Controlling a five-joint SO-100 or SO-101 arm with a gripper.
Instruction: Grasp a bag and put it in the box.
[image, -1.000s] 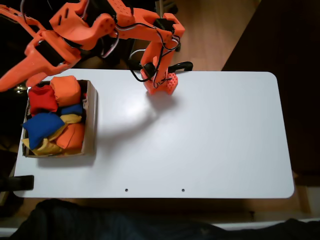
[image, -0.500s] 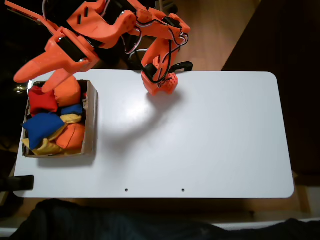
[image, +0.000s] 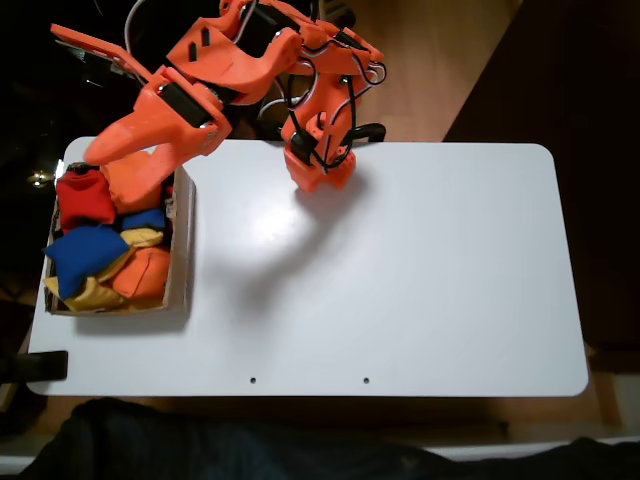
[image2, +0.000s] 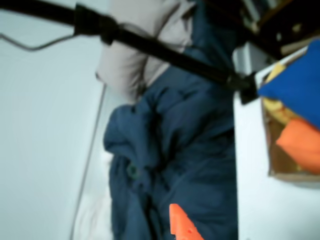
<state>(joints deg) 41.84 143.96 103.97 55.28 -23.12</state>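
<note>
Down in the box (image: 183, 240), at its far left corner in the fixed view, sits the red bag (image: 84, 198). It is squarish and lumpy, so it has no clear long side, and it points no special way. Its top edge is in plain view, just clear of the orange fingertip. The gripper (image: 105, 165) hangs above the box's far end, and its fingers look spread apart with nothing between them, though the tips blend into an orange bag (image: 135, 180) below.

Other bags crowd the box: a blue bag (image: 85, 255), a yellow bag (image: 95, 293) and another orange one. The box stands on the left end of the white table (image: 400, 270).

The wrist view is blurry. One orange fingertip (image2: 181, 225) pokes up from the bottom, with dark blue cloth (image2: 170, 150) behind it.
</note>
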